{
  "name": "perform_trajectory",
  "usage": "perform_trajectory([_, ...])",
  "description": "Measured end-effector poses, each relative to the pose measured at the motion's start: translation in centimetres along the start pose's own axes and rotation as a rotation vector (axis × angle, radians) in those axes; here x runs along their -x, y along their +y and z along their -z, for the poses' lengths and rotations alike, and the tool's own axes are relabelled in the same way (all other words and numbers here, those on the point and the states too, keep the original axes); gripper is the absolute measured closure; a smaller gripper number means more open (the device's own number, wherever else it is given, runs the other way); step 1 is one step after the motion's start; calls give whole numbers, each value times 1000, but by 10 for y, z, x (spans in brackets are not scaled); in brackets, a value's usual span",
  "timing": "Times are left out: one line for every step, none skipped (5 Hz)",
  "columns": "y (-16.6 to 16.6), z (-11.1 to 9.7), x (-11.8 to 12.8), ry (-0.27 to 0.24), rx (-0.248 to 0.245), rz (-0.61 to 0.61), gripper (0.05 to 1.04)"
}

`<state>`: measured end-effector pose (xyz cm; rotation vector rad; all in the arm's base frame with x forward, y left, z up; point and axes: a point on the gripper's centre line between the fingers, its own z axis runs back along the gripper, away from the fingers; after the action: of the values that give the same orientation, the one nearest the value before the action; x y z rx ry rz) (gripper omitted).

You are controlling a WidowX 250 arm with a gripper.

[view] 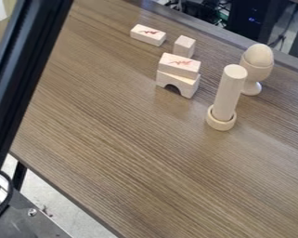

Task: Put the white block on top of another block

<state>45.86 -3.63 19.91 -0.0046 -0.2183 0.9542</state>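
On grained table [145, 153], oblong block [179, 64] atop arched block [185, 86], both seemingly wooden.

No word, number or sign can be read, though two of the pale blocks carry red marks that are too small and blurred to make out as letters or a figure. One mark, a short jagged red squiggle, runs along the upward face of the flat oblong block [145, 37] lying farthest toward the upper left of the group. The other, a similar jagged red stroke that looks somewhat larger, sits around the middle of the upward face of the oblong block resting on the arched block [185, 85], the upper block [178, 69] of that stack.
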Motion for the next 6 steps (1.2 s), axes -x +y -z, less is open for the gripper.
perform_trajectory([0,24,5,32,-48,8,83])
perform_trajectory([11,58,16,80,-102,-29,83])
perform_trajectory([27,52,16,71,-94,-105,83])
perform_trajectory([42,58,15,40,-95,-223,83])
perform_trajectory([54,60,17,3,-85,-347,83])
perform_trajectory([67,70,16,-19,-81,-454,83])
